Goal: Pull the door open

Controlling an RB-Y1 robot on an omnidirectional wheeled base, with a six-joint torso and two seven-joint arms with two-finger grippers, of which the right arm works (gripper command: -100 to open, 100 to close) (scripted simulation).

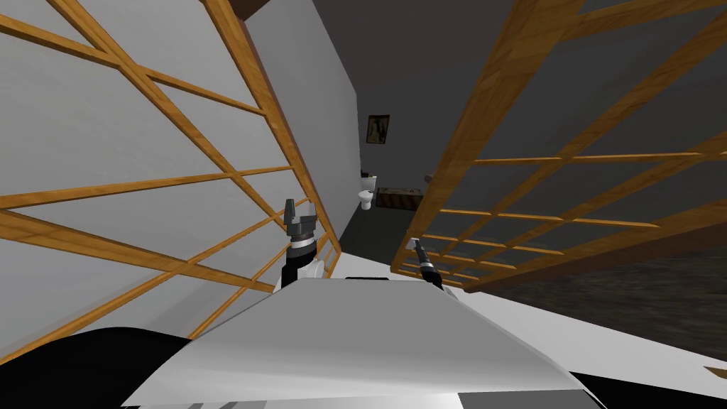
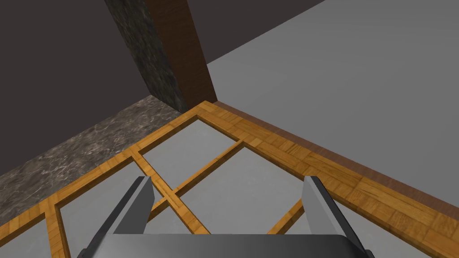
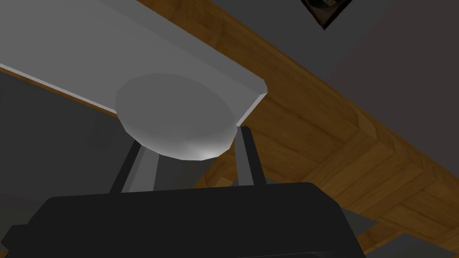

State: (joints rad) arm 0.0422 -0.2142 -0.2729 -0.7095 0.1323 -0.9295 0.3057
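Note:
A door (image 1: 539, 184) with a wooden lattice frame over dark panels stands on my right, swung partway from the gap ahead. Its grey round knob (image 3: 175, 116) sits on a pale plate against the wooden frame (image 3: 313, 134). My right gripper (image 3: 190, 141) is shut on the knob, one finger on each side and one tip hidden behind it. In the head view the right gripper (image 1: 414, 245) sits at that door's near edge. My left gripper (image 1: 297, 211) hangs open beside the left lattice panel (image 1: 142, 142), with nothing between its fingers (image 2: 141, 201).
Through the gap between the two panels lies a dim room with a white toilet (image 1: 367, 190), a low dark cabinet (image 1: 401, 197) and a picture (image 1: 378, 129) on the far wall. The light grey lattice panel and a grey wall (image 1: 312, 92) close off my left side.

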